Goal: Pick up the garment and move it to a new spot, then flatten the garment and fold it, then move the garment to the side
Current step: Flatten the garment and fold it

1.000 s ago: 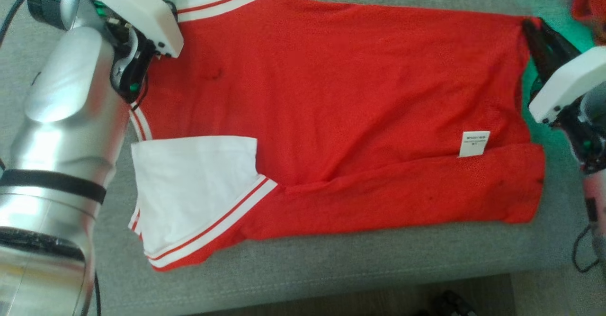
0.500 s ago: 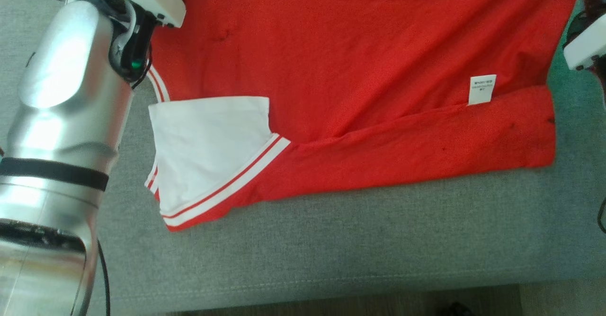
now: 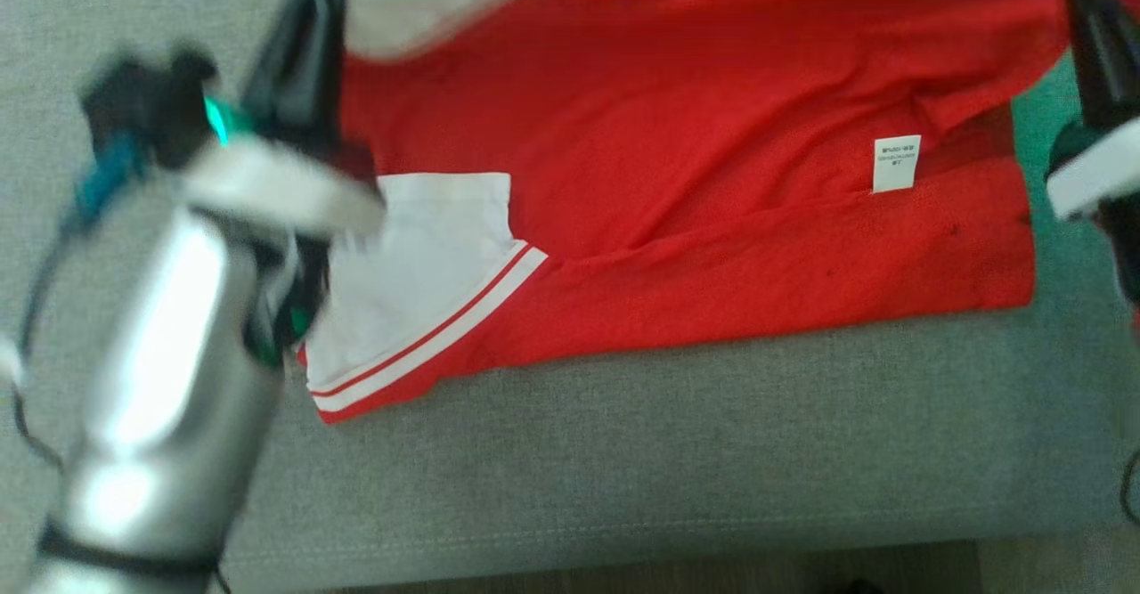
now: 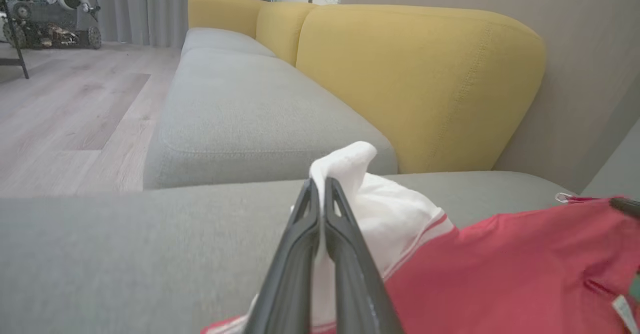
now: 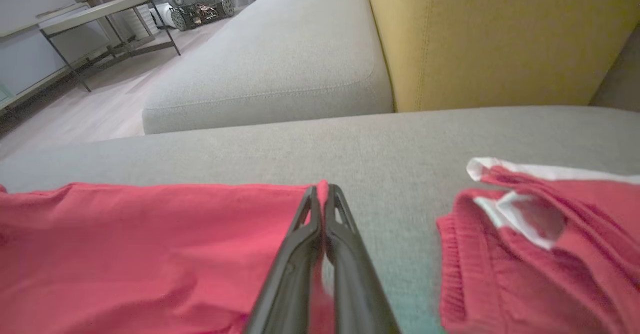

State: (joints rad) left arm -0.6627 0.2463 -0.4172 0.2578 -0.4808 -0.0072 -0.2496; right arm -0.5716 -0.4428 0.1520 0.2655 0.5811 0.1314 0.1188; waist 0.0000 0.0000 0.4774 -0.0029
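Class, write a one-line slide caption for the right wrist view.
Right gripper shut on the edge of a red fabric shirt on a grey sofa seat, yellow backrest behind.

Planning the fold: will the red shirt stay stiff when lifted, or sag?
Probably floppy: the red shirt wrinkles near the right end effector. Likely light: slim tips of the left end effector hold its white sleeve.
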